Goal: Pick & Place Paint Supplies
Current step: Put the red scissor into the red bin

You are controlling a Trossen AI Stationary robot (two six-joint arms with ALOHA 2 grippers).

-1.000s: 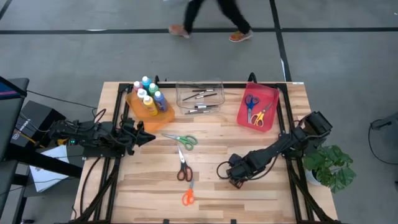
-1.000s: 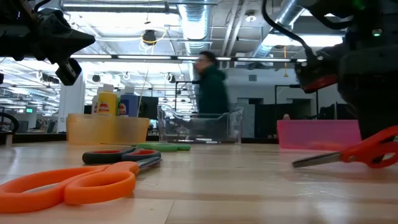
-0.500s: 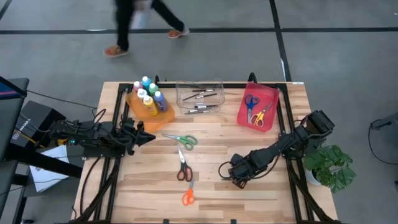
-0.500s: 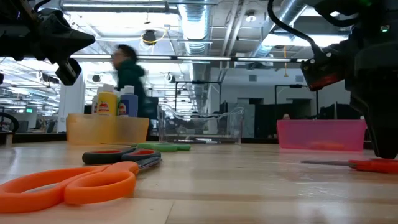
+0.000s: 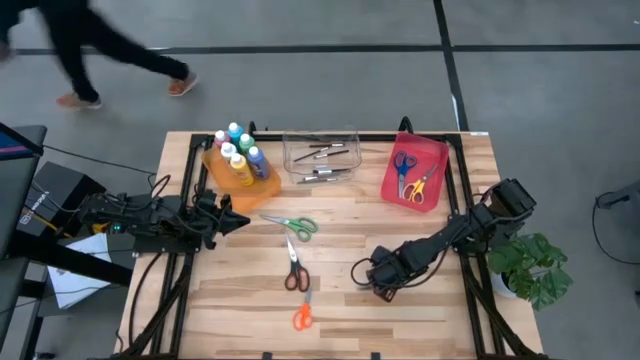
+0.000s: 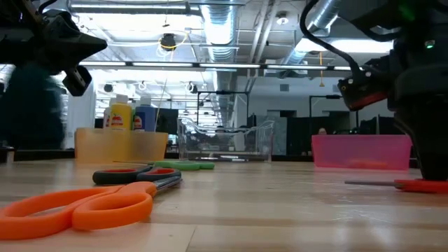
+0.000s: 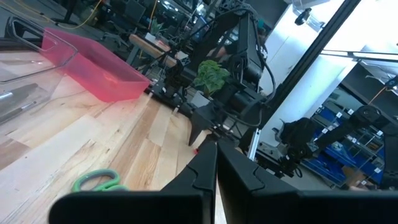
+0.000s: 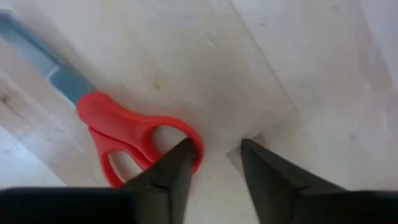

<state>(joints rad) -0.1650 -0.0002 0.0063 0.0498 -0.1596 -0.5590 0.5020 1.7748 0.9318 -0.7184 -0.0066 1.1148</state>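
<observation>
High view: we count three loose scissors mid-desk, green scissors [image 5: 296,225], dark-red scissors [image 5: 294,272] and orange scissors [image 5: 302,314]; two more sit sorted in the red bin [image 5: 414,171] near the far right corner.
Low view: left tool [image 6: 66,47] waits raised.
Right wrist view: right tool [image 8: 213,163], fingers parted, descends beside the red scissors [image 8: 127,138] lying flat on the desk [image 8: 273,56], one finger touching a handle loop, we judge to grasp.
Left wrist view: left tool's fingers pressed together, empty.

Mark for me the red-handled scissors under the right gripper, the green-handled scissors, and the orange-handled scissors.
red-handled scissors [image 8: 127,140]: right wrist view, on the handle loop.
green-handled scissors [image 5: 303,226]: high view, on the handles.
orange-handled scissors [image 5: 302,318]: high view, on the handles.
</observation>
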